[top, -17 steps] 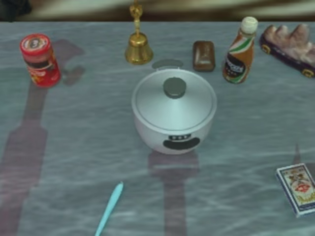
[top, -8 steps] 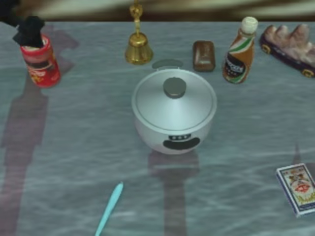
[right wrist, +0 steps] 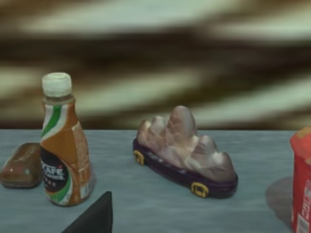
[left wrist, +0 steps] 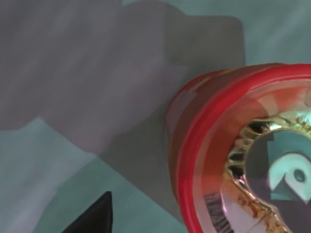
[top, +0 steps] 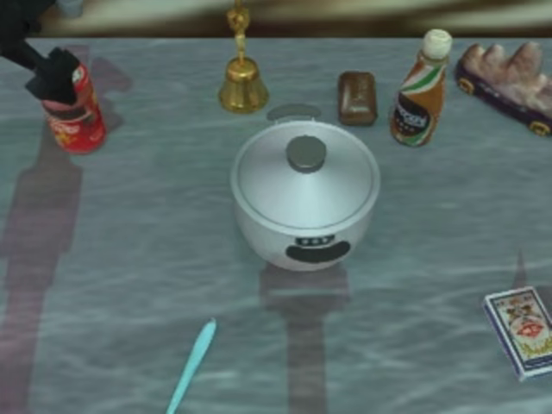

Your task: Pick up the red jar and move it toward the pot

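The red jar (top: 79,128) stands upright at the table's far left, well left of the silver-grey pot (top: 304,194) in the middle. My left gripper (top: 53,78) hangs over the jar's lid and hides most of it from above. In the left wrist view the jar (left wrist: 233,160) fills the right half of the frame close up. One dark finger (left wrist: 97,216) shows beside it with a gap to the jar's wall, so the gripper is open. My right gripper is out of the top view; one of its fingers (right wrist: 97,216) shows in the right wrist view, holding nothing.
Along the back stand a brass bell (top: 242,82), a brown block (top: 357,97), a brown bottle (top: 419,90) and a rock ornament (top: 509,82). A card box (top: 522,330) lies front right and a teal pen (top: 193,365) front centre.
My left gripper came in from the far left corner and lowered over the red jar's lid. The jar has stayed in place.
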Action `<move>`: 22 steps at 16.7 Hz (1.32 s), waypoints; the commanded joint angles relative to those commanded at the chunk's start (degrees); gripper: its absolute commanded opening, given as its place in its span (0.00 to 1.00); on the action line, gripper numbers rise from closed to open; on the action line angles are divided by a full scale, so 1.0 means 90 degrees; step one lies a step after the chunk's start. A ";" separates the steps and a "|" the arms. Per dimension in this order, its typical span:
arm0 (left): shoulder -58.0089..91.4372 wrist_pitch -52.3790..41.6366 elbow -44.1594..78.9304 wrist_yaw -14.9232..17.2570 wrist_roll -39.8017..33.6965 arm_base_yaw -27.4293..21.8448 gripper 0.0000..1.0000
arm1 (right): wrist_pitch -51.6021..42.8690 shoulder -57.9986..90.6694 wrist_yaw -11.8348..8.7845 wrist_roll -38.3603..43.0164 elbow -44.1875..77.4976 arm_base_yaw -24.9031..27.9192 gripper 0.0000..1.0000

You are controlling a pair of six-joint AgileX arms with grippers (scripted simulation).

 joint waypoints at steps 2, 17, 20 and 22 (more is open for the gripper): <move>0.0014 0.0031 -0.0036 -0.0001 -0.0011 -0.0038 1.00 | 0.0000 0.0000 0.0000 0.0000 0.0000 0.0000 1.00; -0.0073 0.1330 -0.1374 -0.0025 -0.0132 -0.0131 0.85 | 0.0000 0.0000 0.0000 0.0000 0.0000 0.0000 1.00; -0.0073 0.1330 -0.1374 -0.0025 -0.0132 -0.0131 0.62 | 0.0000 0.0000 0.0000 0.0000 0.0000 0.0000 1.00; -0.0073 0.1330 -0.1374 -0.0025 -0.0132 -0.0131 0.47 | 0.0000 0.0000 0.0000 0.0000 0.0000 0.0000 1.00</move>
